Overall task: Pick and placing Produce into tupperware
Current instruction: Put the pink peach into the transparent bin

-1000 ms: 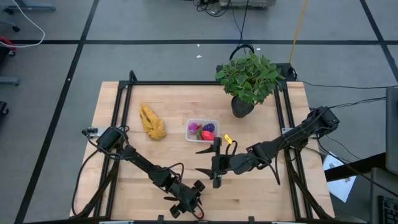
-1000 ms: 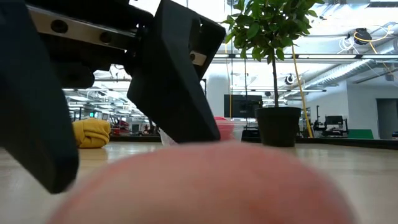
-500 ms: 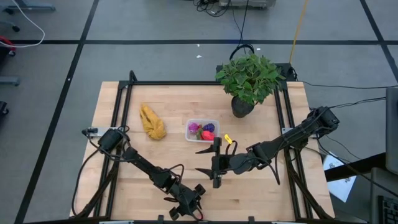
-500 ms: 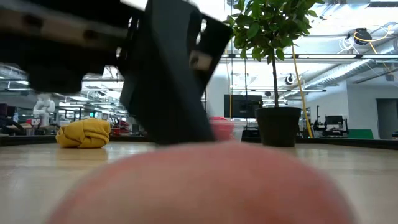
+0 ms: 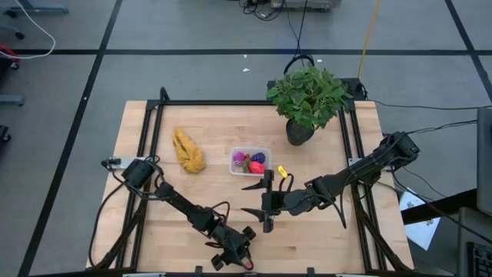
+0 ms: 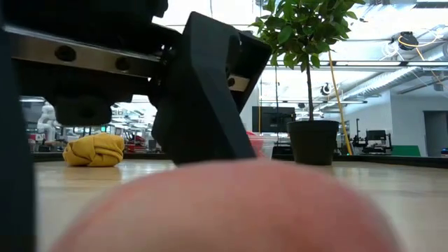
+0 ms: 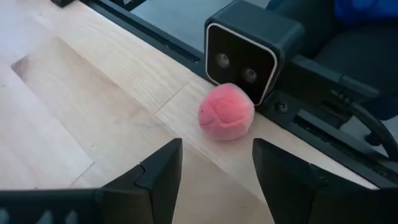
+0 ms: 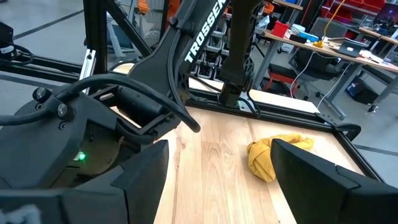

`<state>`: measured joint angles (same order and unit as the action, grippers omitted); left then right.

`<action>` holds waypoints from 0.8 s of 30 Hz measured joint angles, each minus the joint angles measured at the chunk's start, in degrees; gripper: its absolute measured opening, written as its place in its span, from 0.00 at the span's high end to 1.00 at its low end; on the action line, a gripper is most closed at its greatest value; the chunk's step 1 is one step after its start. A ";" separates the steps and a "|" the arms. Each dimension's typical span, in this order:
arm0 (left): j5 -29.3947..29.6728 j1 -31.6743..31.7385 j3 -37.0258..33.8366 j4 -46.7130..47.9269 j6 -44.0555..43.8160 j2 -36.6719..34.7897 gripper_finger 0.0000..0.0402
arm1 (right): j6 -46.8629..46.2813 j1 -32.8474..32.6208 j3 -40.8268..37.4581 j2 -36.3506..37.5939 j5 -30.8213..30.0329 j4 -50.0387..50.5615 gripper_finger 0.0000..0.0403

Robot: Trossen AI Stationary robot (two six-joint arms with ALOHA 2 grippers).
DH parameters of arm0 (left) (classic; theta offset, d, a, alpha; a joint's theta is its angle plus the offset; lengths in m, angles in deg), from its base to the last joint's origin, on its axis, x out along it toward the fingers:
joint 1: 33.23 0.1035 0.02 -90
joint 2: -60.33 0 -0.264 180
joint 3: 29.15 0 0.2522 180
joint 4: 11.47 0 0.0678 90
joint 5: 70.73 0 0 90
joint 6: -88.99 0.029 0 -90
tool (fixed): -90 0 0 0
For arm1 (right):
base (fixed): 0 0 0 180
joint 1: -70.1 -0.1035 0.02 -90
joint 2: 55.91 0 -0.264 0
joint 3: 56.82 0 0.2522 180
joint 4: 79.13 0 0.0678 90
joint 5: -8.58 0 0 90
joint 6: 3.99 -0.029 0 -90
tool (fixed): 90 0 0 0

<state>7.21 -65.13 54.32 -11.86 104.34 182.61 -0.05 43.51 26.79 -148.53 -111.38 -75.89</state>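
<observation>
A pink ball-shaped piece of produce (image 7: 226,112) lies on the table at its near edge, right against the low camera's housing (image 7: 249,53). It fills the foreground of the low view as a pink blur (image 6: 231,210). My left gripper (image 7: 214,180) is open just short of the ball, fingers either side of the line to it, touching nothing. The clear tupperware (image 5: 250,160) sits mid-table holding red, pink and purple produce (image 5: 254,163). My right gripper (image 5: 250,198) is open above the table just on the near side of the tupperware.
A yellow cloth (image 5: 188,150) lies to the left of the tupperware and a potted plant (image 5: 307,96) stands at the far right. A small yellow tag hangs on my right arm's cable, right of the tupperware. A black frame rail (image 7: 323,124) runs along the near edge behind the ball.
My left gripper has shifted slightly toward the table's near edge and the pink ball; in the low view its fingers have moved down the picture and stand larger. The ball, the tupperware and my right arm have kept still.
</observation>
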 joint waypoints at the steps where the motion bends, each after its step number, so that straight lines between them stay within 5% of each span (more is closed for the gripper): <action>1: 0.00 0.00 -0.01 -0.14 0.00 0.00 0.50 | 0.00 0.00 0.00 0.00 0.00 0.00 0.32; 24: -1.60 0.11 -0.02 -2.52 0.36 0.39 0.50 | 0.14 0.04 0.00 0.00 0.04 -0.50 0.32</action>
<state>5.62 -65.02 54.30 -14.38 104.70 183.00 0.08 43.56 26.79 -148.53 -111.34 -76.39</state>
